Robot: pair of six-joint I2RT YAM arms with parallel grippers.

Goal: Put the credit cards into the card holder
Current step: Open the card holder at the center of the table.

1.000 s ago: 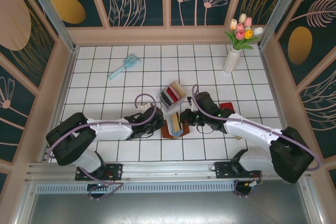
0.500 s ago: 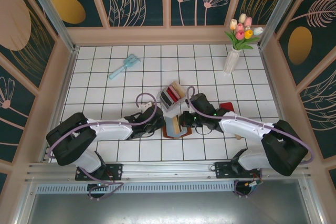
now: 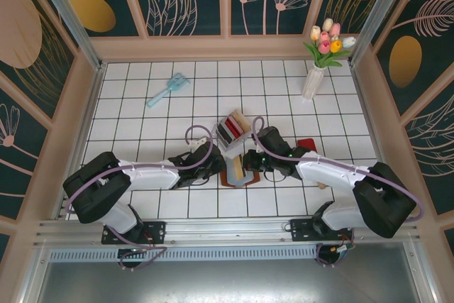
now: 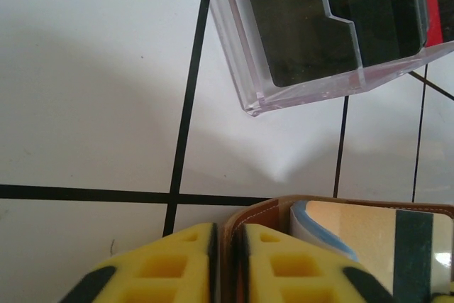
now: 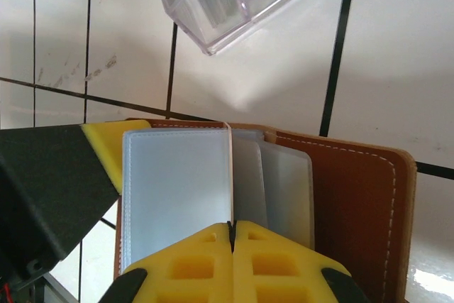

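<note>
Left gripper [image 4: 228,246]: my yellow pads [image 4: 177,264] are opening around the brown rim of the card holder [image 5: 355,204], the leather edge loose between them.
Right gripper [image 5: 232,235]: fingers squeezed together over the open holder, nipping a thin sheet seen edge-on. I take it for a credit card [image 5: 230,175], though at this angle it could be one of the holder's own leaves.
Card holder: lying open on the white tiled table [image 4: 85,104], between my two grippers and just in front of the clear tray [image 4: 298,94].
Inside the holder: on my right wrist view, a pale grey stitched pocket [image 5: 174,196] sits left of the pinched sheet and two overlapping pale panels [image 5: 284,189] sit right of it. On my left wrist view, a tan face with a dark stripe and a light blue curved edge [image 4: 355,235] shows inside the leather rim.
Clear tray: standing on the tiles with one corner pointing toward the holder, close to it but apart.
Remaining cards [image 3: 231,129]: red and dark ones stand on edge in the tray.
Red object [image 3: 306,144]: partly hidden beside my right arm.
Blue brush [image 3: 168,90]: far left on the tiles, well apart from the holder.
Vase of tulips [image 3: 314,79]: in the far right corner.
</note>
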